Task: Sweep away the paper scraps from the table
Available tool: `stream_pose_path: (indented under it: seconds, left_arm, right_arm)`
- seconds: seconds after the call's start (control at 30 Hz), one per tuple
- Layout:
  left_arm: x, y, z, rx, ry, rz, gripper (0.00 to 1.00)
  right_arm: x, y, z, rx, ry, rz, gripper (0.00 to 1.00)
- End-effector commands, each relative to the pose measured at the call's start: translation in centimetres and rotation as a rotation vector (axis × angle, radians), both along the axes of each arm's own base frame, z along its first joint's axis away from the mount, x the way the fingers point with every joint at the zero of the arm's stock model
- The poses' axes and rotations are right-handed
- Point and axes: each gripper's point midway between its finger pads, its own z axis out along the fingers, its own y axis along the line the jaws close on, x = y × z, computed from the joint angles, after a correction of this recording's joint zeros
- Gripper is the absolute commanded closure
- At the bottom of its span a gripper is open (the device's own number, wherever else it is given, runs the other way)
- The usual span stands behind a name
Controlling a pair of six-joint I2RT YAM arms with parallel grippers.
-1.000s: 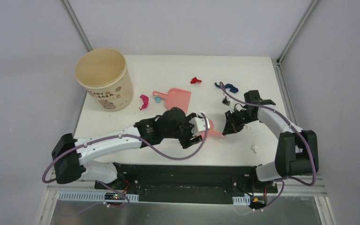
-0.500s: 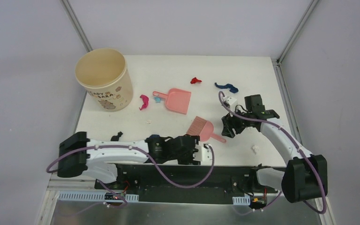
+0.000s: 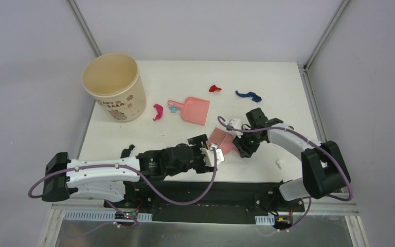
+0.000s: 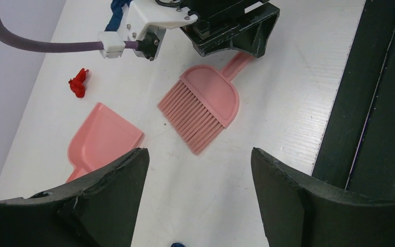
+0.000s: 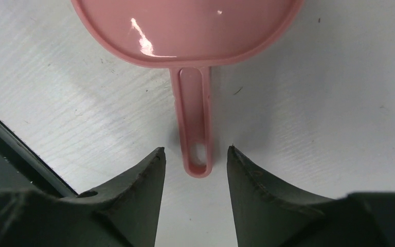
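A: White counter [image 3: 288,82], but where are the scraps [image 3: 214,88]?
B: All lie apart from the brush [image 3: 221,140]: red and blue beyond it, magenta and teal far-left, white near-right.
A: Handling?
B: Light and crumpled, likely to skitter, so sweep, don't pinch. Take the stiff brush handle. The right end effector [image 5: 195,154] is spread astride its tip. The left end effector [image 4: 198,159] is spread, empty, on the brush's near side.

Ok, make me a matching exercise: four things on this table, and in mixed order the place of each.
1 hand brush
2 dustpan
3 bucket
4 dark blue scrap

a far left corner
b just right of the red scrap
c handle end between the right gripper's open fingers
d beside the teal scrap

Pairs: 1-c, 2-d, 3-a, 4-b
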Motion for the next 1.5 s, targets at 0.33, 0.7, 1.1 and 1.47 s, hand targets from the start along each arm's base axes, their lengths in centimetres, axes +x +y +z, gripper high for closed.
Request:
stream_pose_path:
  seconds: [0.33, 0.7, 1.1, 1.47]
  left_arm:
    - [0.9, -0.8, -0.6, 0.022, -0.009, 0.038, 0.25]
    - [0.2, -1.2, -1.8, 0.117, 0.045, 0.007, 0.29]
    - [0.0, -2.9, -3.4, 0.214, -0.018, -0.085, 0.32]
    - [0.1, -5.9, -7.0, 0.380, -0.151, -0.265, 0.33]
  right_arm:
    - [0.8, -0.3, -1.3, -0.128, -0.029, 0.075, 0.63]
    - [-0.2, -0.4, -2.7, -0.211, 0.005, 0.106, 0.70]
    - [-1.5, 3.2, 2.4, 0.093, 0.131, 0.040, 1.00]
    - [-5.3, 5.1, 5.2, 0.310, 0.379, 0.120, 1.00]
